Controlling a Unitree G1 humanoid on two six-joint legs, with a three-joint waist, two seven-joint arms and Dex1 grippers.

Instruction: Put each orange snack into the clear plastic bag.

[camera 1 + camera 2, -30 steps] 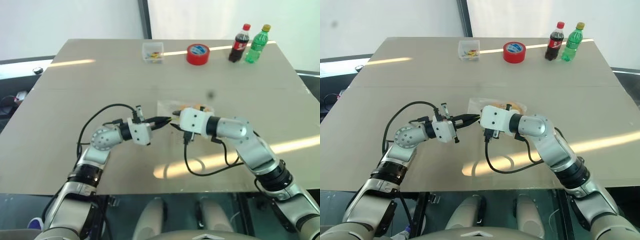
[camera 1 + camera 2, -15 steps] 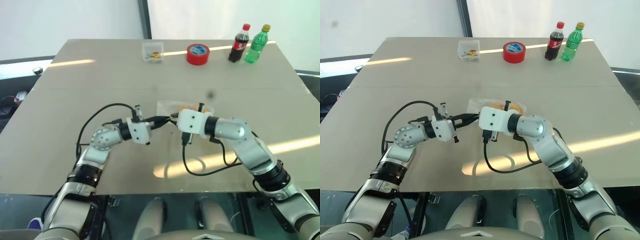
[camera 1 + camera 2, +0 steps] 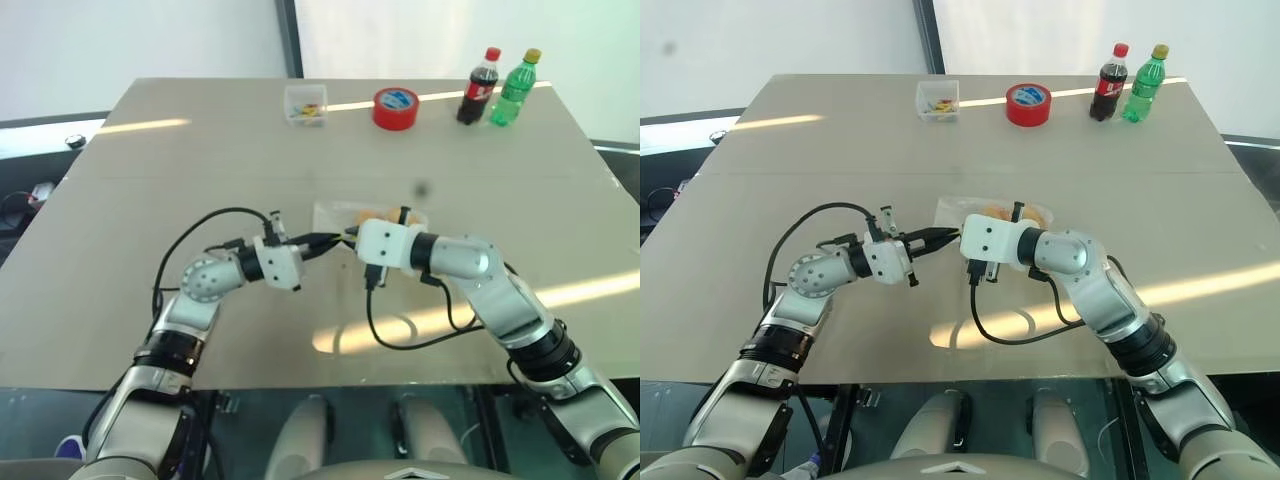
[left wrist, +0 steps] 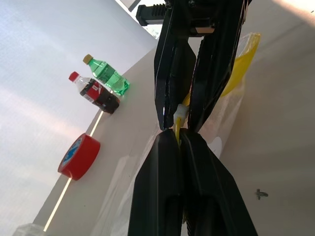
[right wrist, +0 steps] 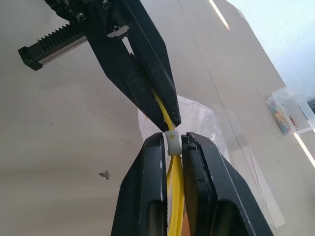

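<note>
The clear plastic bag (image 3: 330, 212) lies flat at mid-table, and an orange snack (image 3: 374, 213) shows through it. My two grippers meet tip to tip at the bag's near edge. The left gripper (image 3: 333, 239) is shut on the bag's yellow strip (image 4: 238, 64). In the left wrist view its fingers (image 4: 157, 191) pinch that strip. The right gripper (image 5: 172, 138) is shut on the small white slider (image 5: 172, 138) that rides the yellow strip. The bag edge is lifted slightly between them.
At the table's far edge stand a small clear box (image 3: 306, 104), a red tape roll (image 3: 396, 107), a cola bottle (image 3: 480, 86) and a green bottle (image 3: 514, 88). Black cables loop from both wrists over the near table.
</note>
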